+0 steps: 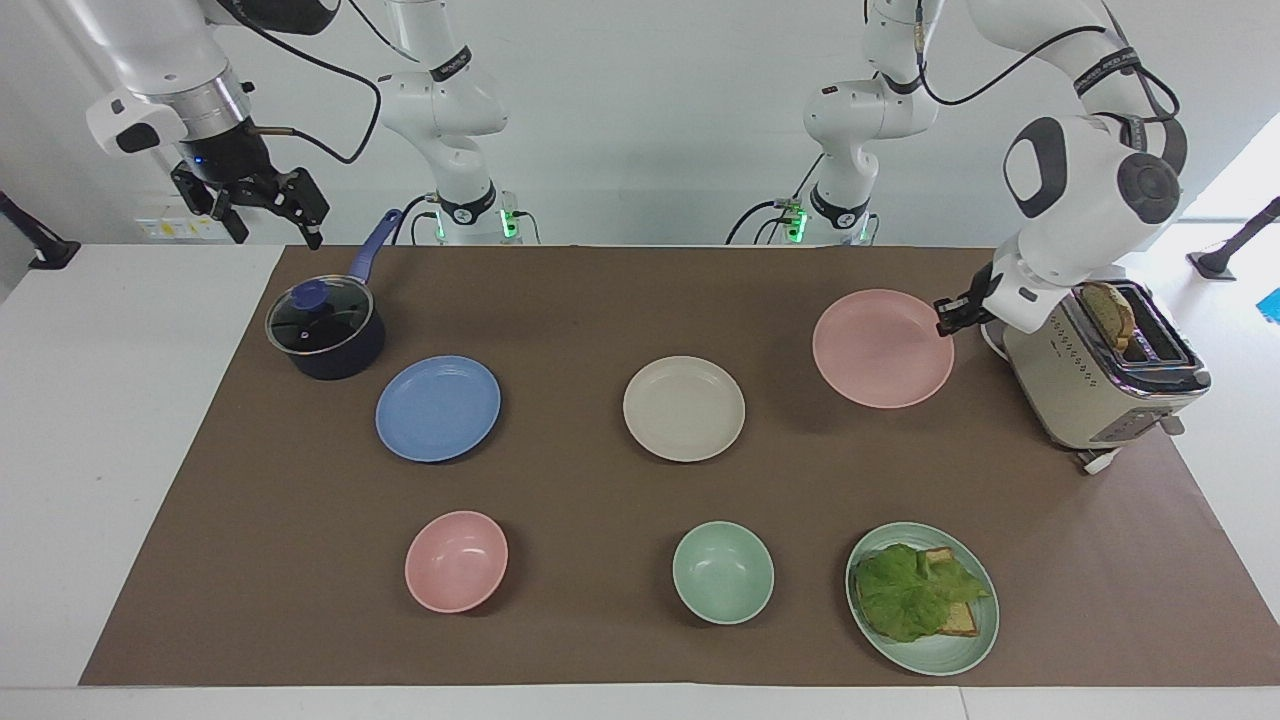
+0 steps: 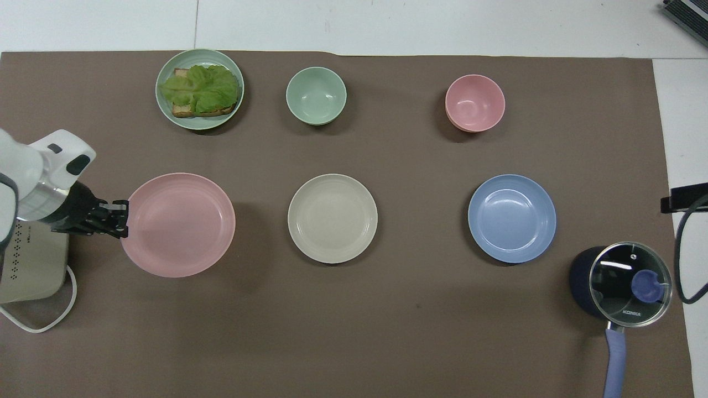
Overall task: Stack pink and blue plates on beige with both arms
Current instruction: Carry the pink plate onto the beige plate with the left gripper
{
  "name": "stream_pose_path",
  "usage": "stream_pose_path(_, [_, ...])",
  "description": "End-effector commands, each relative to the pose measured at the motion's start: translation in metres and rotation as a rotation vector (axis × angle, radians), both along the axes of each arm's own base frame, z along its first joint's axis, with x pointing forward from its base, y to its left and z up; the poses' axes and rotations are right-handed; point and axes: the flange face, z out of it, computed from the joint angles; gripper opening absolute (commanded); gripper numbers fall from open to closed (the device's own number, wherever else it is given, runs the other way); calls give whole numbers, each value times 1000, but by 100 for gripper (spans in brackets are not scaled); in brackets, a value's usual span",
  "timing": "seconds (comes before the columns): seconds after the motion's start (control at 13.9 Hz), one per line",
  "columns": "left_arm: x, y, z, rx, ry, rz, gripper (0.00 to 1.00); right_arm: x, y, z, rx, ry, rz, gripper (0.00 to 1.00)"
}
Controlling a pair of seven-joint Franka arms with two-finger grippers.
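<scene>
Aloft, pink plate (image 1: 882, 348) level, left gripper (image 1: 948, 317) clamped.

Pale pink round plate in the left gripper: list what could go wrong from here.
1. The left gripper pinches the pale pink round matte plate only at its rim, in the air; it could tilt or slip out.
2. It must land centred on the cream-beige round plate, or it may sit askew.
3. The periwinkle blue round plate lies on the mat while the open right gripper waits beside the dark lidded saucepan, which it could bump.

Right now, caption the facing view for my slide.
Left gripper carries the pink plate above the mat toward the beige plate.
</scene>
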Motion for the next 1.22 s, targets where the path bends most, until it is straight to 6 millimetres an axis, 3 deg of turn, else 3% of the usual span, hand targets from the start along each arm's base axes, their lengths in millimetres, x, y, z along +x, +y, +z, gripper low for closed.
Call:
stream_pose_path(0.0, [-5,-60,7,-13,-33,41,0,-6,-3,-1,13,-10,11,100])
stream_pose_path(0.14, [-9,-100,9,-32,-84,55,0,-6,-3,-2,14,-5,9,100])
stream_pose_path(0.36, [-16,-139,7,-76,-113,49,0,-7,-3,-2,14,-5,9,100])
stream_pose_path(0.65, [-18,-185,-28,-116,-169,51,0,-7,-3,-2,14,-5,9,100])
stream_pose_path(0.79, [-17,-188,-32,-113,-167,68,0,-7,-3,-2,14,-5,8,100])
stream_pose_path(0.86, [-19,-199,-38,-118,-171,56,0,-7,-3,-2,13,-7,8,100])
stream_pose_path(1.15, [-16,-213,-74,-106,-154,54,0,-7,-3,-3,14,-4,6,100])
